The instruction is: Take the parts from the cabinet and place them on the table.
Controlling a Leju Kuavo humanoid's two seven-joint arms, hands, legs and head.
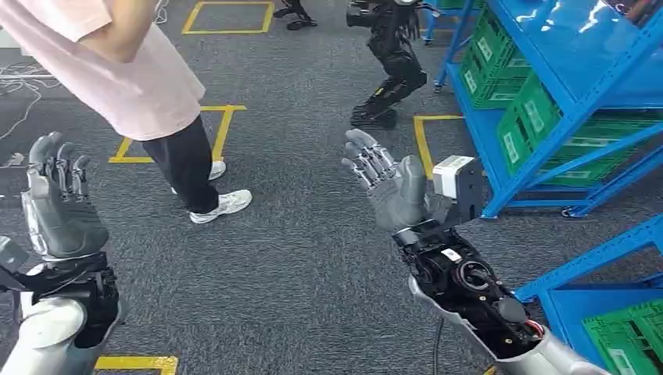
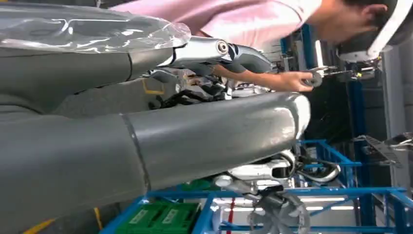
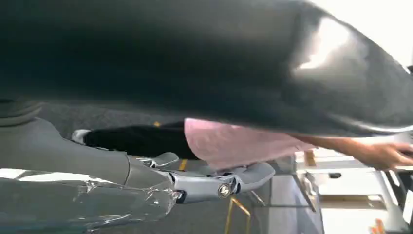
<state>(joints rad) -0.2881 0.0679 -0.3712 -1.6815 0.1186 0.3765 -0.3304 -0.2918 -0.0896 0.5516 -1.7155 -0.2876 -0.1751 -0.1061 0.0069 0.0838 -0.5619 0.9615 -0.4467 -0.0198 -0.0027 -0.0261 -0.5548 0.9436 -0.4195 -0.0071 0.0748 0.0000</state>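
My right hand (image 1: 391, 183) is raised in front of me, fingers spread and holding nothing; my left hand (image 1: 56, 199) is up too, fingers apart and bare. I can't make out any loose parts. The nearest likely source is the blue rack (image 1: 563, 101) off to my right, with green bins (image 1: 516, 117) on its shelves, well apart from both hands; what lies in the bins I can't tell. A person (image 1: 148, 86) in a pink shirt stands on the grey floor (image 1: 297, 258) ahead to my left. I see no desk. I judge the task barely begun: nothing picked, nothing placed, and the reach into the rack not yet made.
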